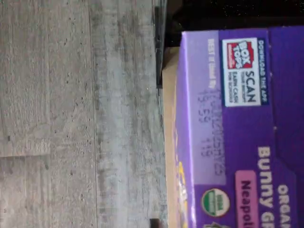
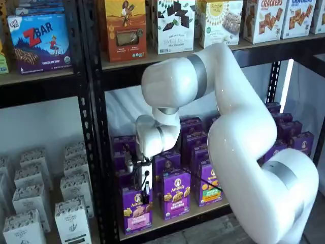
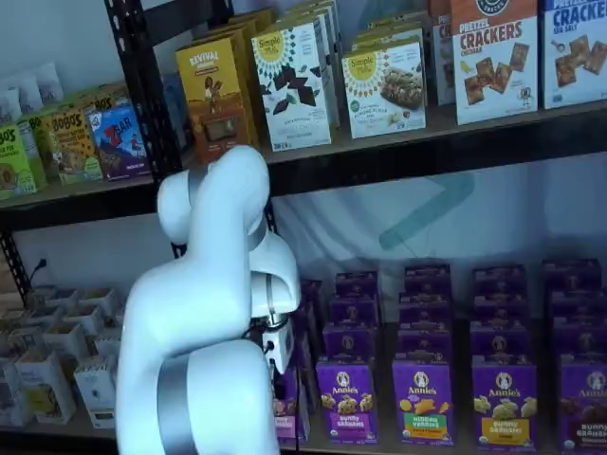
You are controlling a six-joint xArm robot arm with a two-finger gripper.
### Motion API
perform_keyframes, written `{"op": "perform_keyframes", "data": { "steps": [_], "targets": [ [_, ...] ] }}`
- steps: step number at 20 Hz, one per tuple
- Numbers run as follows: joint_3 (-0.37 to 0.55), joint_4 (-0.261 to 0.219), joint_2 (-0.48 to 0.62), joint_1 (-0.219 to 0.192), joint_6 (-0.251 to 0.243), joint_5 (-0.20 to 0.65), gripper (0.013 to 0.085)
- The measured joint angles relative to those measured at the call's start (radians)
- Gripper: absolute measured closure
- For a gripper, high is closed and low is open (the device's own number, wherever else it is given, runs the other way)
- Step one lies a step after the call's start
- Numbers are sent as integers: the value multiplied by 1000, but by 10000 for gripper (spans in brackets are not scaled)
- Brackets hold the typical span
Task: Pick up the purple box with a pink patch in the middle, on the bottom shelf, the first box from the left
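Note:
The purple box [image 2: 136, 212], an Annie's carton with a pink patch, stands upright at the front left of the bottom shelf [image 2: 179, 218]. My gripper [image 2: 142, 193] hangs right over its top edge, black fingers [image 2: 147, 187] pointing down against the carton's upper part. I cannot tell whether they are closed on it. The wrist view shows the box [image 1: 242, 137] very close, with its Box Tops label and pink patch. In a shelf view the arm hides most of the gripper [image 3: 278, 353], and only a sliver of the box [image 3: 288, 419] shows.
More purple Annie's cartons [image 2: 175, 193] stand to the right in several rows. A black rack post [image 2: 96, 152] stands just left of the box. White cartons [image 2: 71, 218] fill the neighbouring rack. The higher shelf [image 2: 167, 58] holds orange and white cartons. The grey floor [image 1: 76, 114] lies below.

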State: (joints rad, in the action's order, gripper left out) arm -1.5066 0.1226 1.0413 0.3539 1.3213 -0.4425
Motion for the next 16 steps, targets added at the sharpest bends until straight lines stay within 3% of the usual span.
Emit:
{"op": "perform_keyframes", "data": {
  "steps": [3, 11, 13, 16],
  "targets": [
    [-2, 1, 1, 1, -1, -2, 530],
    [1, 2, -2, 2, 0, 2, 530],
    [3, 3, -3, 2, 1, 1, 610],
    [7, 8, -6, 1, 6, 4, 650]
  ]
}}
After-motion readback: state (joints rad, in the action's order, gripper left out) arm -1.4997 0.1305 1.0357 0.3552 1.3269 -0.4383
